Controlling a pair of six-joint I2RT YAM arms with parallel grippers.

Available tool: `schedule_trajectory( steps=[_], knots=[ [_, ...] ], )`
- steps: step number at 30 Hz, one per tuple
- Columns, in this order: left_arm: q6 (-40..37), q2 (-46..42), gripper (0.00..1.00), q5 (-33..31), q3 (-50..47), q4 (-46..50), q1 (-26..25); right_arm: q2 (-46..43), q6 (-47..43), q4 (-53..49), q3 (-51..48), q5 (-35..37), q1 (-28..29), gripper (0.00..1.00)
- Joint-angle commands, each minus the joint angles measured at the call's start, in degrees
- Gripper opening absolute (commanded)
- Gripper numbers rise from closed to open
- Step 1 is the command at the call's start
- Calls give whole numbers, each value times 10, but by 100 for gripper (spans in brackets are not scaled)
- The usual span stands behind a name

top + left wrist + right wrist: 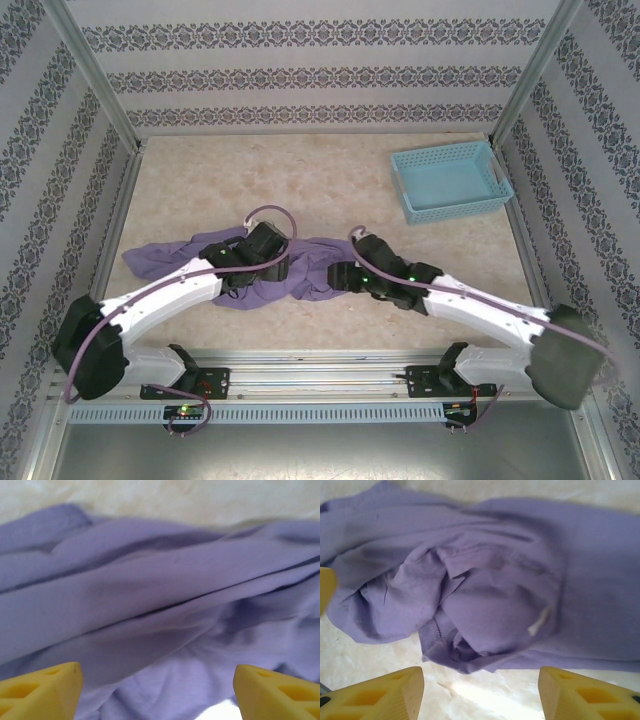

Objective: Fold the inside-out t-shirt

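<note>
Top external: table [300,180], tan surface. Inside-out t-shirt [160,258] lies bunched in a long crumpled heap, centre-left of frame, partly under both arms. Risk: a pinch into the crumple catches several layers, so the cloth drags instead of spreading. Blue basket [450,180] is upper right, well apart, not obstructing. Left gripper [155,672] and right gripper [480,672] have fingers spread over the cloth, pinching nothing.

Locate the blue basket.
In the top view, the blue basket sits at the far right corner of the table, well apart from the bunched purple t-shirt.
</note>
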State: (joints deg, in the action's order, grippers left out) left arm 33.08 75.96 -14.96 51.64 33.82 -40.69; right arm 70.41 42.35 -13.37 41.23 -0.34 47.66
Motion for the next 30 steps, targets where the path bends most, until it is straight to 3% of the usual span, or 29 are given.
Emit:
schedule_trajectory(
  steps=[1,5,13,16,20,24,27,30],
  knots=[
    [8,27,79,-40,-2,31,12,49,34,88,29,-32,9,63],
    [14,53,78,-20,-18,-2,37,111,39,131,50,-65,9,62],
    [-3,79,65,31,-26,-44,75,228,40,147,121,-100,8,58],
    [5,80,52,33,-30,-58,82,273,41,157,149,-131,8,48],
    [9,70,36,53,-46,-88,96,300,27,125,176,-113,8,36],
    [11,67,11,65,-47,-95,107,286,-2,87,179,-71,9,12],
    [18,40,1,66,-65,-118,109,258,-20,60,172,-37,9,0],
    [23,14,0,63,-71,-122,109,217,-39,34,158,-6,9,0]
  ],
)
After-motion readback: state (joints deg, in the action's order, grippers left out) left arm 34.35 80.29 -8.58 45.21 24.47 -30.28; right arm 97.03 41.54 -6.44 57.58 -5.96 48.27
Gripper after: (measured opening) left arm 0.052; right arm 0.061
